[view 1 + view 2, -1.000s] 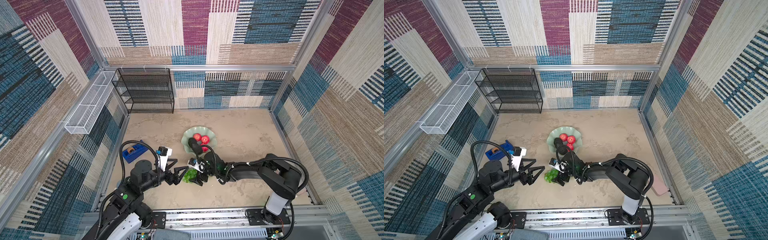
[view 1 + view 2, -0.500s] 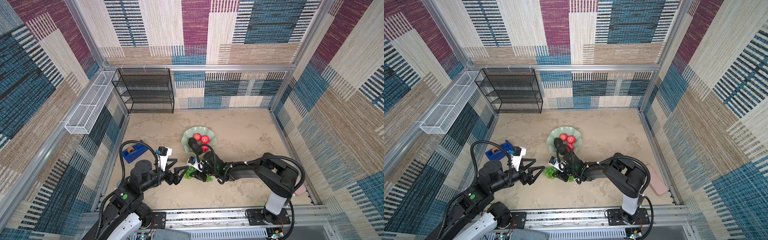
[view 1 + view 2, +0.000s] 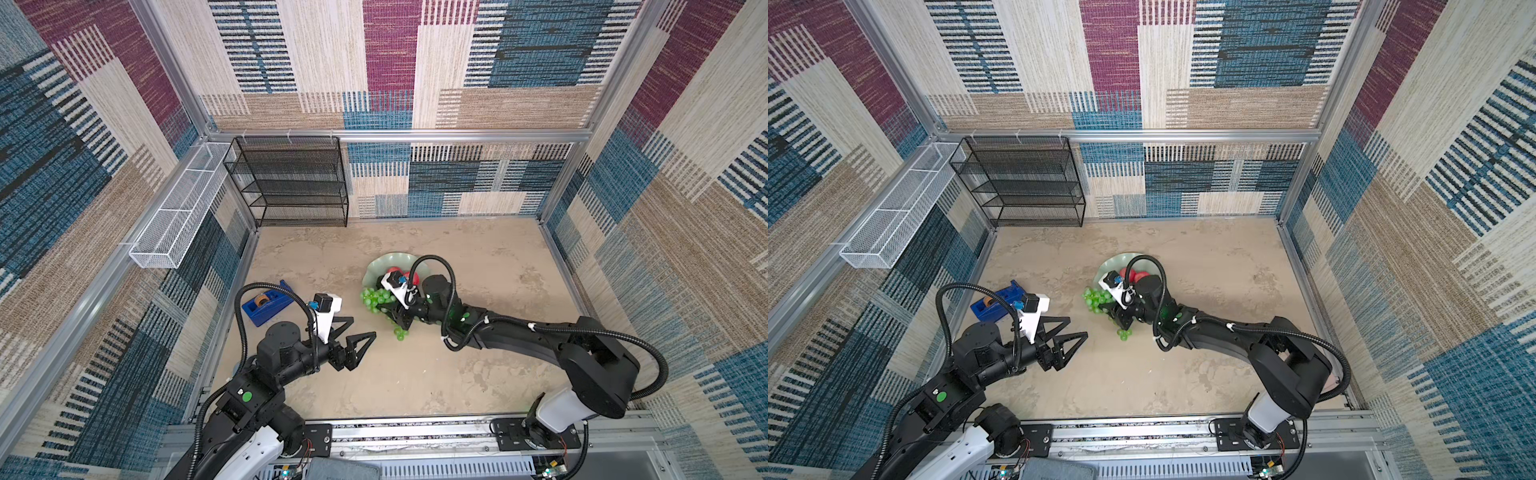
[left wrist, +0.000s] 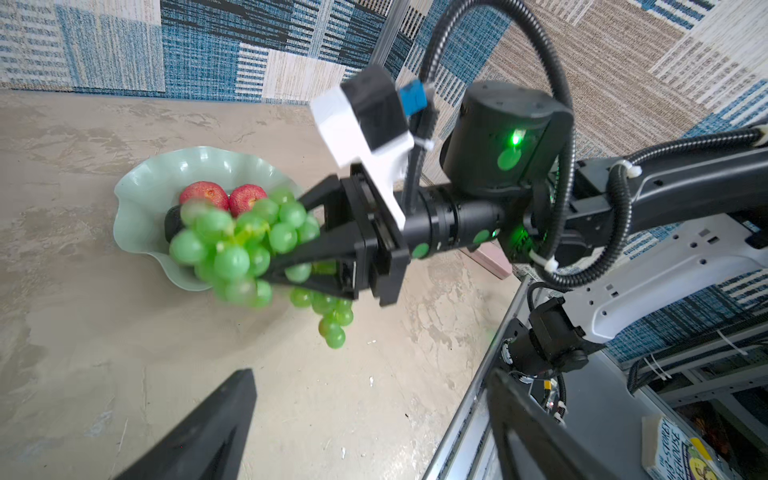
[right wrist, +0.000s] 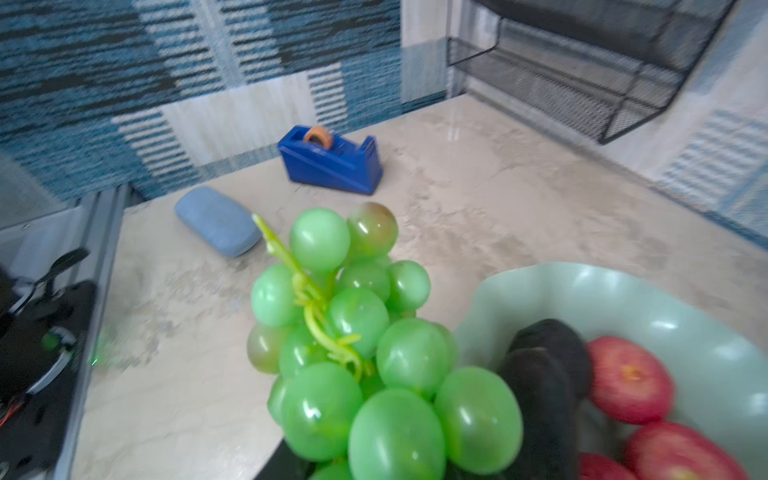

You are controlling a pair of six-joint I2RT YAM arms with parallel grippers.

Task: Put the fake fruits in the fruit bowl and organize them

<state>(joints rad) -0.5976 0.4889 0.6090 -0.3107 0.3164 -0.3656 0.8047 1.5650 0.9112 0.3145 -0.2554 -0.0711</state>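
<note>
The right tool [image 3: 388, 311] is clamped on the grapes [image 4: 232, 245], some dangling beneath it, with the bowl [image 4: 137, 208] just beside its tips. The left tool [image 3: 363, 326] gapes empty nearby.

Top views high, looking down on whole cell; wrist views low, close, opposed; share grapes [image 4: 241, 245], bowl [image 4: 199, 166].

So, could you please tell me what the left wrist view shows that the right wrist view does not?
Only the left wrist view shows the right tool shut on the grapes, and a book off to one side. Only the right wrist view shows the blue tape dispenser, a pale blue case and the black mesh shelf. Both show the grapes, the fruit bowl and red apples in it.
</note>
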